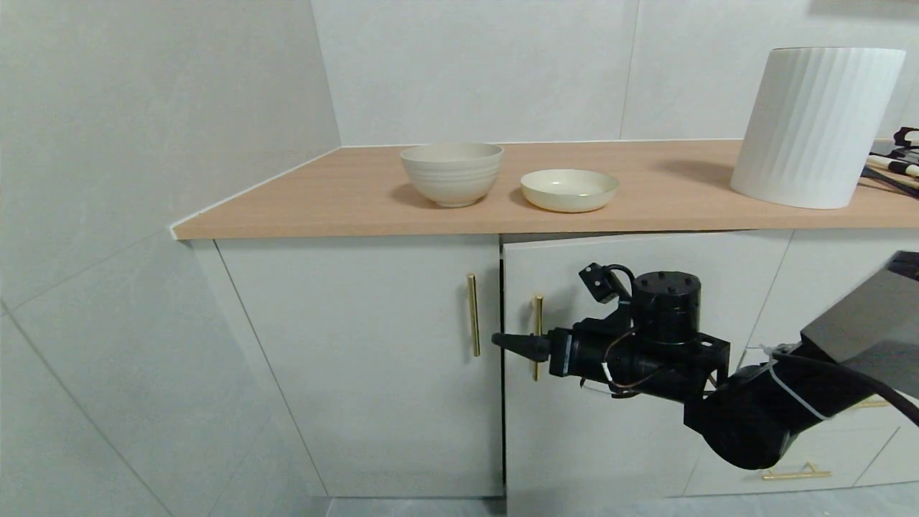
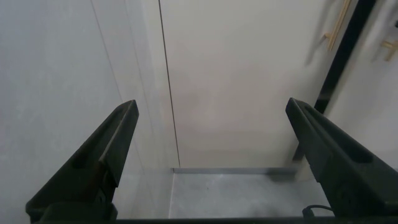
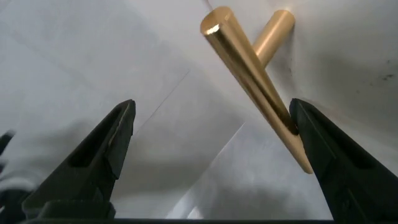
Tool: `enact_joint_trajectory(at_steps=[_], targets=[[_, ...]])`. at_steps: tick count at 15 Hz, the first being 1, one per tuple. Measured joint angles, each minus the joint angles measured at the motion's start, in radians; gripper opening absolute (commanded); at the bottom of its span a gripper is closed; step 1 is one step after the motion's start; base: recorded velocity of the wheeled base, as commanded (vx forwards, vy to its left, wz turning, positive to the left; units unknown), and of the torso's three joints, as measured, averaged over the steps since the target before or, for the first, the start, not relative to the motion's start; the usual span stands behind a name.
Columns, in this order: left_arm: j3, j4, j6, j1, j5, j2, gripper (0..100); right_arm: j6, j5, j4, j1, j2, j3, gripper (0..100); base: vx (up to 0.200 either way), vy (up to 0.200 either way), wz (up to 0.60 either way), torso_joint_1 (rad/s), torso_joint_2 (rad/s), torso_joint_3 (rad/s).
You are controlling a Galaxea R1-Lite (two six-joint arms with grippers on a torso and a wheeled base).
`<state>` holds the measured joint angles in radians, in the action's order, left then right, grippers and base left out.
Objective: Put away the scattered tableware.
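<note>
One claw (image 3: 211, 109) spread around handle (image 3: 239, 62)

Matte black right arm (image 1: 754, 420), stubby cylindrical wrist cap (image 1: 666, 286) ringed with screws, thin looping wires (image 1: 616, 359), white cable tie (image 1: 788, 386), tapered black right claw (image 1: 511, 342).

Wooden countertop (image 1: 323, 201) carries bowl (image 1: 451, 172), shallow dish (image 1: 569, 189), ribbed canister (image 1: 818, 126).

A polished round brass bar handle (image 3: 258, 87) is gleaming against a smooth, matt white cabinet door (image 1: 574, 445). Above, a matt light wood-grain countertop (image 1: 646, 172) is carrying a deep cream ridged bowl (image 1: 451, 172) with a soft sheen, a glossier shallow cream dish (image 1: 569, 189) and a ribbed matt white cylinder (image 1: 815, 126).
</note>
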<state>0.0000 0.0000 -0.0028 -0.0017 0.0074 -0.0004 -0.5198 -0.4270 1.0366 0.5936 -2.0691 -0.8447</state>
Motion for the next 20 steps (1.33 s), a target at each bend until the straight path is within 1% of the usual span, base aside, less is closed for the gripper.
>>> enact_joint_trajectory(at_steps=[4,6,11,14,16,18,19,20], targets=[[0.0,0.0,0.0,0.0,0.0,0.0,100,0.0,-0.155,0.003,0.0,0.091,0.14,100,0.0,0.0,0.0,0.0,0.0,0.0],[0.0,0.0,0.0,0.0,0.0,0.0,100,0.001,-0.196,0.003,0.0,0.146,0.206,100,0.0,0.0,0.0,0.0,0.0,0.0],[0.0,0.0,0.0,0.0,0.0,0.0,100,0.003,-0.208,0.011,0.0,0.272,0.369,100,0.0,0.0,0.0,0.0,0.0,0.0],[0.0,0.0,0.0,0.0,0.0,0.0,100,0.003,-0.209,0.013,-0.003,0.333,0.42,100,0.0,0.0,0.0,0.0,0.0,0.0],[0.0,0.0,0.0,0.0,0.0,0.0,100,0.003,-0.209,0.013,-0.004,0.353,0.433,100,0.0,0.0,0.0,0.0,0.0,0.0],[0.0,0.0,0.028,0.0,0.0,0.0,100,0.003,-0.209,0.013,-0.004,0.36,0.436,100,0.0,0.0,0.0,0.0,0.0,0.0],[0.0,0.001,0.034,0.0,-0.001,0.0,100,0.003,-0.209,0.013,-0.004,0.361,0.438,100,0.0,0.0,0.0,0.0,0.0,0.0],[0.0,0.001,0.031,0.0,-0.001,0.0,100,0.003,-0.209,0.013,-0.004,0.361,0.44,100,0.0,0.0,0.0,0.0,0.0,0.0]])
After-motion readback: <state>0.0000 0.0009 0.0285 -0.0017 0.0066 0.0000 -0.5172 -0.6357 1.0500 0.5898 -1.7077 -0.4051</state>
